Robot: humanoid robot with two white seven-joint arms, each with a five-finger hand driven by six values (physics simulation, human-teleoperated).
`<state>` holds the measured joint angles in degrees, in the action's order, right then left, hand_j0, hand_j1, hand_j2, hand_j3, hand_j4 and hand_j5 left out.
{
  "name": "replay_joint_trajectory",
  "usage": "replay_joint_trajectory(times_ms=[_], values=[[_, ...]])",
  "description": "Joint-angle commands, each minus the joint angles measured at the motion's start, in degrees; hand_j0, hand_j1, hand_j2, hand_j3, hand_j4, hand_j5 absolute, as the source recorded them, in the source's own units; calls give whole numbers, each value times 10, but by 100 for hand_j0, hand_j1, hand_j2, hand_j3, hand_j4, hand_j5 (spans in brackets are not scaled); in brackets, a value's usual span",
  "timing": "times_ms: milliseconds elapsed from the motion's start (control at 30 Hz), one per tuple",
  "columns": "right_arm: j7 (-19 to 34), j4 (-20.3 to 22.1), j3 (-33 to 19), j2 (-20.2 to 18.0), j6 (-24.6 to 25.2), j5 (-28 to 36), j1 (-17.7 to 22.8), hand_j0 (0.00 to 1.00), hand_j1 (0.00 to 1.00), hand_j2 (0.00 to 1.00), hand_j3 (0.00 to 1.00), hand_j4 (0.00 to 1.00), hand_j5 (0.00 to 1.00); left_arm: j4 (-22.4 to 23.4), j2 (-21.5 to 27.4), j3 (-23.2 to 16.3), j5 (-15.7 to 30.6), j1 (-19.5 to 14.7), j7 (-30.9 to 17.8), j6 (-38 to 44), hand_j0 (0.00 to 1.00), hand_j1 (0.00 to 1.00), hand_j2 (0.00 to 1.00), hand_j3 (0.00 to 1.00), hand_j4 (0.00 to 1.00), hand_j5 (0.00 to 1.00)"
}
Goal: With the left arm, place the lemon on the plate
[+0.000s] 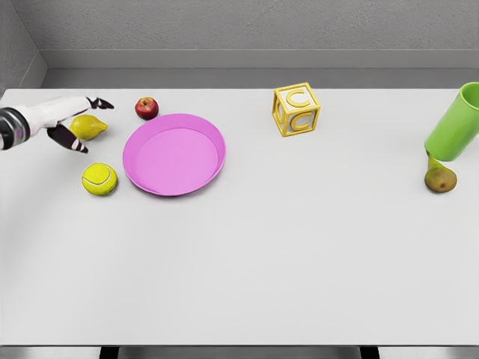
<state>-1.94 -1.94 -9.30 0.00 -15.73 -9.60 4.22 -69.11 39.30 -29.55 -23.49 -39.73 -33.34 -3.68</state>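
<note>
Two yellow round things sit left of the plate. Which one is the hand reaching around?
The lemon, the oval upper one, between the left hand's spread fingers. The tennis ball, rounder with a white seam, lies apart below, beside the pink plate.

The only readable sign was the letter "C", which stood on two faces of the yellow block (pixel 296 109) near the table's far edge.

Lemon (pixel 88 127): yellow. Plate (pixel 174 155): plain pink-magenta. Tennis ball (pixel 99 179): yellow-green, pale seam lines. Apple (pixel 147 108): dark red. Letter block (pixel 296 109): yellow frame, white faces, yellow "C". Cup (pixel 454 125): bright green. Pear (pixel 440 178): olive-brown. Bench (pixel 299 254): plain white. My left robot hand (pixel 78 123): white arm, black fingers.
</note>
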Motion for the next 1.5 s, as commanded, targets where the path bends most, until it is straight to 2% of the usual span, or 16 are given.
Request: replay_joint_trajectory(times_ms=[0, 167, 500, 1033, 1467], values=[[0, 0, 0, 0, 0, 0, 0, 100, 100, 100, 100, 100, 100, 17, -4, 0, -3, -1, 1, 0, 92, 92, 92, 92, 92, 92], [0, 0, 0, 0, 0, 0, 0, 100, 100, 100, 100, 100, 100, 44, -14, 0, -11, -19, 2, 0, 92, 92, 92, 92, 92, 92], [0, 0, 1, 0, 0, 0, 0, 100, 100, 100, 100, 100, 100, 74, -46, -1, -35, -25, 2, 0, 92, 92, 92, 92, 92, 92], [0, 0, 0, 0, 0, 0, 0, 100, 100, 100, 100, 100, 100, 117, -46, 1, -35, -40, 2, 0, 92, 92, 92, 92, 92, 92], [0, 0, 0, 0, 0, 0, 0, 100, 100, 100, 100, 100, 100, 158, -68, 0, -38, -62, 13, 1, 92, 92, 92, 92, 92, 92]])
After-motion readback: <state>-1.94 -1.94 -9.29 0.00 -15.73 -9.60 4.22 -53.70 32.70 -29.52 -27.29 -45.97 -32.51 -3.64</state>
